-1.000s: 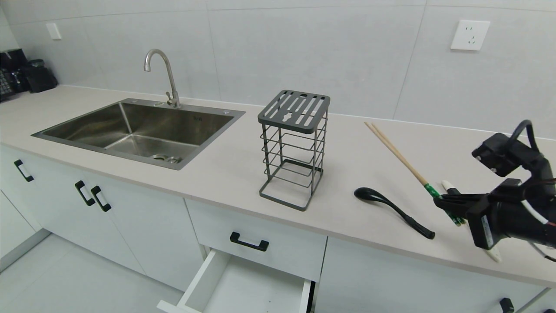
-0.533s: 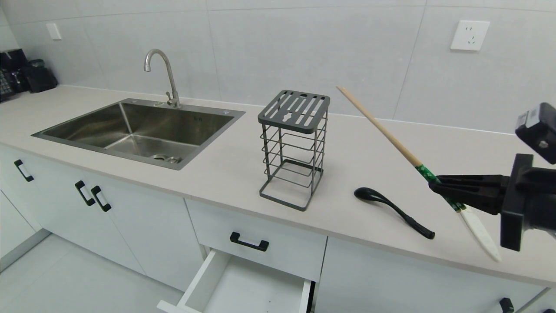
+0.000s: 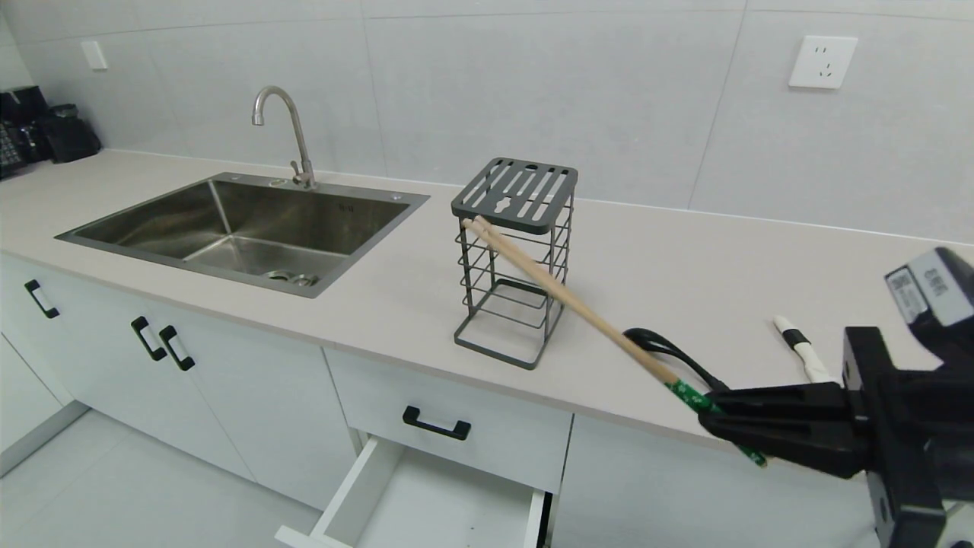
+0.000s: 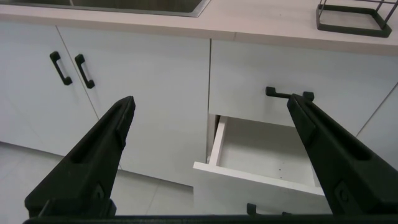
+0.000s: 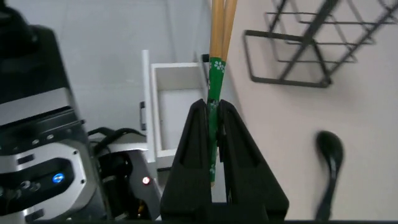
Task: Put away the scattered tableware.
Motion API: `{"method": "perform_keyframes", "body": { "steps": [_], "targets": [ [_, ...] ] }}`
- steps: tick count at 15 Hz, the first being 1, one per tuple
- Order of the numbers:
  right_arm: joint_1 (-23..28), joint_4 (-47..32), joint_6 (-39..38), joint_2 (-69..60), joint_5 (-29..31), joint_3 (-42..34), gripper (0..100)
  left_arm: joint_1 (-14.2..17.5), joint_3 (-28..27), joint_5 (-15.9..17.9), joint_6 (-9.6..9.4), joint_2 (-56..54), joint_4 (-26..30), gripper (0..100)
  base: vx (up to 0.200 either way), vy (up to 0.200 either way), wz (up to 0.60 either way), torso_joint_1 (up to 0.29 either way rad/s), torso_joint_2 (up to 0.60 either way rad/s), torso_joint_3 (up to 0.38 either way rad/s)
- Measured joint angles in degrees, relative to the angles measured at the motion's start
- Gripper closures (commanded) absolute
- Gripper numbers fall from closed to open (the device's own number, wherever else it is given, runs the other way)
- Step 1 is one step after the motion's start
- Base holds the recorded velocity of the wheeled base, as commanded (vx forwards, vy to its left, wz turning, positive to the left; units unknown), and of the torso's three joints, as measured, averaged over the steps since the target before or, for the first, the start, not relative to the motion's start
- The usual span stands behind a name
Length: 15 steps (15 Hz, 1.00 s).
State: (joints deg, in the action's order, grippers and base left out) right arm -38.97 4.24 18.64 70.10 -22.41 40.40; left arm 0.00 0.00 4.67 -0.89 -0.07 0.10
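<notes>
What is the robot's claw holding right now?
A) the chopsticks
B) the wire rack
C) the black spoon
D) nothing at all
A: the right claw is shut on the green end of the chopsticks, while the black spoon lies on the counter.

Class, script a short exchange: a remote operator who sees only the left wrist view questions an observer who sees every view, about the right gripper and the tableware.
Operator: What does the right gripper hold?
Observer: The right gripper is shut on the chopsticks, at their green ends.
Operator: Where do they point?
Observer: Toward the wire rack, tips by its slotted top; contact unclear.
</notes>
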Motion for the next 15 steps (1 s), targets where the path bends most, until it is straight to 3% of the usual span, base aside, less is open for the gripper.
{"method": "perform_keyframes", "body": {
  "steps": [4, 7, 10, 15],
  "targets": [
    [-9.9, 6.4, -2.2, 8.4, 2.8, -0.2, 100, 0.0, 0.0, 0.0, 0.00, 0.0, 0.0, 0, 0.000, 0.000, 0.00, 0.000, 0.00, 0.000],
    [-17.3, 12.6, -16.7, 13.9, 5.5, -0.3, 100, 0.0, 0.0, 0.0, 0.00, 0.0, 0.0, 0, 0.000, 0.000, 0.00, 0.000, 0.00, 0.000],
    [-19.8, 19.3, -21.3, 18.3, 5.6, -0.1, 100, 0.0, 0.0, 0.0, 0.00, 0.0, 0.0, 0, 0.000, 0.000, 0.00, 0.000, 0.00, 0.000],
    [-20.2, 19.9, -20.8, 22.1, 5.7, 1.5, 100, 0.0, 0.0, 0.0, 0.00, 0.0, 0.0, 0, 0.000, 0.000, 0.00, 0.000, 0.00, 0.000]
  ]
}}
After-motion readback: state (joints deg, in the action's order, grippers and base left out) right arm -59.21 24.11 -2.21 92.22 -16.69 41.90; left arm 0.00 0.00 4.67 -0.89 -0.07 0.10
